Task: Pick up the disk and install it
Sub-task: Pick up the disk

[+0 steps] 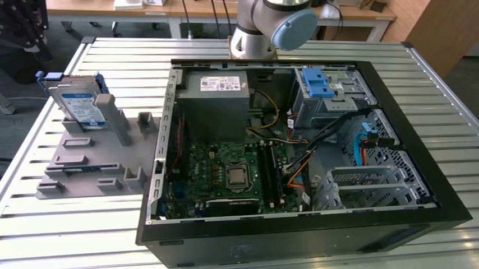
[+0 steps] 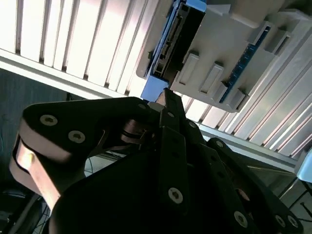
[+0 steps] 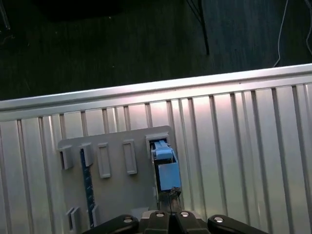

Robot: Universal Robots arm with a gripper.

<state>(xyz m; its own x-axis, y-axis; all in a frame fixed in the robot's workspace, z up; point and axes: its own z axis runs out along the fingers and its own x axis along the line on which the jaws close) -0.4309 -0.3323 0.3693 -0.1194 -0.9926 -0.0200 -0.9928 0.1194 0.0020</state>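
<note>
At the exterior view's left, I note the disk (image 1: 78,103) standing upright on edge in a grey holder (image 1: 90,162), label facing the near side and blue rails along its edges. The holder lies flat on the slatted metal desk (image 1: 75,224), at its left part, just beside the open computer case (image 1: 299,235). Inside the case, from left to right, I see the green motherboard (image 1: 224,168) with the grey power-supply box (image 1: 217,106) beyond it, then loose cables, then the silver cage with its light-blue latch (image 1: 329,92) at the far right corner. The arm (image 1: 273,28) rises from the far edge of the desk, behind the case. In both wrist views the gripper (image 3: 170,195) (image 2: 167,97) hangs over the holder (image 3: 117,195) (image 2: 219,63), in line with the blue end of the disk (image 3: 165,168) (image 2: 187,24). Its tips sit together with nothing clamped between them. They do not touch the disk. The disk remains seated in its slot.
</note>
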